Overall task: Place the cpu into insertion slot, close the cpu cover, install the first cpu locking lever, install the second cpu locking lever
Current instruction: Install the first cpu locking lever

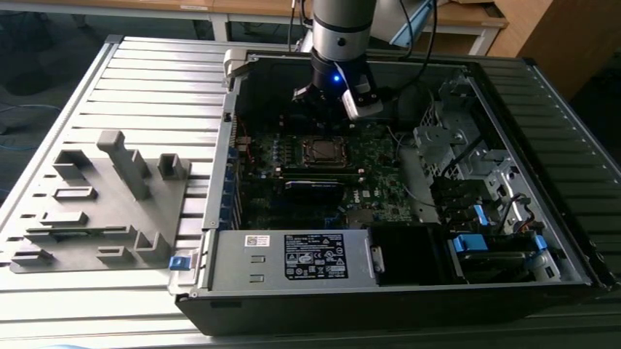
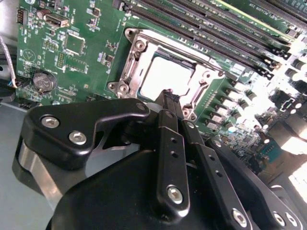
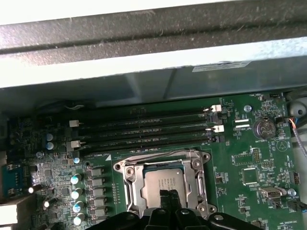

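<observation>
The cpu [image 2: 165, 77] [image 3: 162, 184] lies flat in the socket of the green motherboard, its silver-grey top showing in both wrist views. The cpu cover [image 2: 136, 48] [image 3: 128, 178], a shiny metal frame, lies down around it. My gripper [image 2: 168, 96] [image 3: 168, 193] hovers at the socket's edge, its black fingers pressed together with nothing between them. In the exterior view the gripper [image 1: 322, 116] hangs inside the open computer case, just beyond the socket [image 1: 321, 150]. I cannot tell how the locking levers stand.
Memory slots [image 3: 144, 127] run beside the socket toward the case wall [image 3: 153, 52]. A white-labelled power supply box [image 1: 315, 256] fills the near end of the case, with drive bays [image 1: 466, 160] on the exterior view's right. A grey fixture tray [image 1: 97, 196] lies outside on the left.
</observation>
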`<state>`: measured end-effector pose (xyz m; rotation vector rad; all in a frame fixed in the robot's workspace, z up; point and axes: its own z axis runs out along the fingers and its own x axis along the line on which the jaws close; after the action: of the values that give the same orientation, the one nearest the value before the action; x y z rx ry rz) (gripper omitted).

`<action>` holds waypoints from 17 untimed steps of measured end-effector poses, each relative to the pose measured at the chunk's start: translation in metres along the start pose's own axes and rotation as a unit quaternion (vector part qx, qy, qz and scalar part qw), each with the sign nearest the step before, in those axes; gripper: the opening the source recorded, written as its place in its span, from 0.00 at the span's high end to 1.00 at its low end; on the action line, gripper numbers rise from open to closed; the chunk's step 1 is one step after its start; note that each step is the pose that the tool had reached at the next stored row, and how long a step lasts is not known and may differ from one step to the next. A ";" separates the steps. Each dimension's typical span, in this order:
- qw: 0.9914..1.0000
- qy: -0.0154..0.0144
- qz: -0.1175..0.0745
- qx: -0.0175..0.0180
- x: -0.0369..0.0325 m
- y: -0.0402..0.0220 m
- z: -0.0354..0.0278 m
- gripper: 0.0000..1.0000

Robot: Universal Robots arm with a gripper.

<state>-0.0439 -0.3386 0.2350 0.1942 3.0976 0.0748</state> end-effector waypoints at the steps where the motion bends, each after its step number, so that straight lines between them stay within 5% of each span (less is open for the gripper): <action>1: 1.000 0.000 0.000 0.000 0.0000 0.0000 0.0010 0.89; 17: 1.000 0.000 0.000 -0.001 0.0000 -0.0027 0.0053 0.89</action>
<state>-0.0440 -0.3410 0.2296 0.1944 3.0965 0.0792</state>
